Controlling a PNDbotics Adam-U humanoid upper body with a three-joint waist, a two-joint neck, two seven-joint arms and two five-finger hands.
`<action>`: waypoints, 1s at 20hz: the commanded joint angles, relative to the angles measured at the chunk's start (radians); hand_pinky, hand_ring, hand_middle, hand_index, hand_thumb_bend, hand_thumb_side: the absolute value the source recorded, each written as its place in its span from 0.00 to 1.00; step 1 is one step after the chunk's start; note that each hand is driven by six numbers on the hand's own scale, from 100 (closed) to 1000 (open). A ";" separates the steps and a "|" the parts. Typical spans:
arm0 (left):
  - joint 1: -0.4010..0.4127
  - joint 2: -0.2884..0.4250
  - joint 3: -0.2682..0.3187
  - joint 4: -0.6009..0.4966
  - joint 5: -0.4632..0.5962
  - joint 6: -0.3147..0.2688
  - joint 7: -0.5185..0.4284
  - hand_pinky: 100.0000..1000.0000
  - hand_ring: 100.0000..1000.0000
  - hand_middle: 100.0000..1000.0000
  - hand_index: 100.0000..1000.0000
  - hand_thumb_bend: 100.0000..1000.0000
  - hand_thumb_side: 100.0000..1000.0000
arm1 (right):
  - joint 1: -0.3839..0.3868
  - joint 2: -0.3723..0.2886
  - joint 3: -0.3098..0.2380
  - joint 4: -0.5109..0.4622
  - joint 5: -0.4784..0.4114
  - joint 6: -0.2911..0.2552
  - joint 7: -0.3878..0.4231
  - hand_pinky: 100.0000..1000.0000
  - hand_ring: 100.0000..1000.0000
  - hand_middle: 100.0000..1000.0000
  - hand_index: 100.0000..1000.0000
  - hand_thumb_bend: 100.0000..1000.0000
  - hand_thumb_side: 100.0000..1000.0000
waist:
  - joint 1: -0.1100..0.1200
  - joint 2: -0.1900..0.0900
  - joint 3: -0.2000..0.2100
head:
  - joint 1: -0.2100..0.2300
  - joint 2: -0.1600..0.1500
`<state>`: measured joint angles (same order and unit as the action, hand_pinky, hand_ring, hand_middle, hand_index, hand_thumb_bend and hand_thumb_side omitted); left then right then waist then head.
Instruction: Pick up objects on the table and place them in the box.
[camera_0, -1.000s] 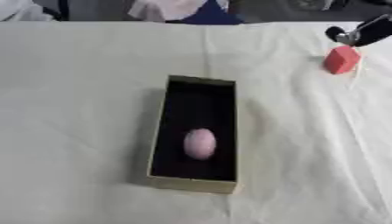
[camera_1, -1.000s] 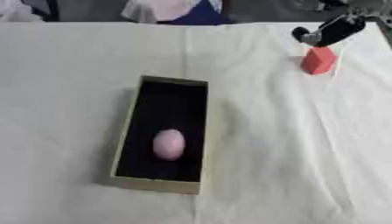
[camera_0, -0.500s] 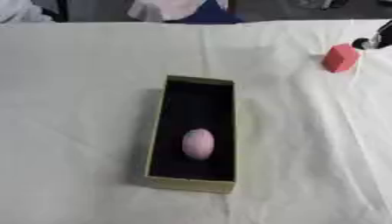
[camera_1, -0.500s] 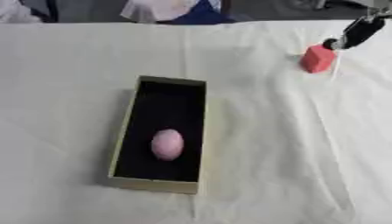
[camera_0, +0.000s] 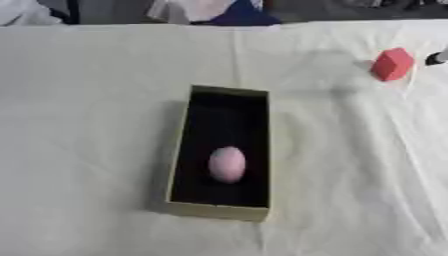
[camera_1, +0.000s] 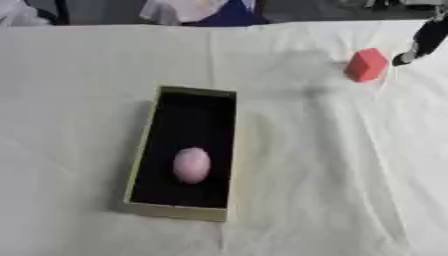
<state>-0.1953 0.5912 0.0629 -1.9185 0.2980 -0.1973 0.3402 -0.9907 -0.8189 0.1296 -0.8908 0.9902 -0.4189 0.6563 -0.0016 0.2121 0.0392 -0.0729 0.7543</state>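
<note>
Showing only dark fingers of right hand (camera_1: 422, 42) at far right edge, just beside red block (camera_1: 366, 65), apart from it; spread or curled, cannot tell. Risk: a reach from that side nudges block off across cloth (camera_1: 306, 165), missing grasp. Pink egg (camera_1: 192, 165) lies in box (camera_1: 140, 150). Left hand unseen.

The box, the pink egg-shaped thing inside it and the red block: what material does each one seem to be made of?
The box looks like cardboard: thin tan walls, matte, with a dark, non-reflective lining. The pink egg-shaped thing looks smooth and slightly matte, maybe plastic or foam; no clear shine shows. The red block has flat faces and an even colour, perhaps foam, plastic or painted wood.
</note>
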 joint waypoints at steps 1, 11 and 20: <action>-0.012 0.037 0.010 -0.022 -0.007 0.002 0.002 0.72 0.82 0.78 0.93 0.23 1.00 | -0.054 -0.022 -0.002 0.054 0.057 -0.020 0.002 0.89 0.96 0.89 0.99 0.54 0.01 | 0.003 -0.010 -0.001 | 0.002 -0.014; -0.021 0.034 0.010 -0.026 -0.009 0.003 0.001 0.72 0.82 0.78 0.93 0.23 1.00 | -0.151 0.037 -0.022 0.234 0.216 -0.055 -0.024 0.89 0.97 0.90 1.00 0.55 0.01 | 0.010 0.011 -0.001 | -0.002 -0.043; -0.024 0.027 0.010 -0.028 -0.008 0.004 -0.001 0.72 0.82 0.78 0.93 0.23 1.00 | -0.189 0.090 -0.044 0.338 0.294 -0.050 -0.072 0.88 0.95 0.89 1.00 0.54 0.00 | 0.025 0.024 0.004 | -0.016 -0.057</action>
<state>-0.2067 0.5912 0.0628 -1.9242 0.2927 -0.1957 0.3399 -1.1541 -0.7147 0.0974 -0.5567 1.2671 -0.4745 0.5946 0.0237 0.2517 0.0422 -0.0845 0.7097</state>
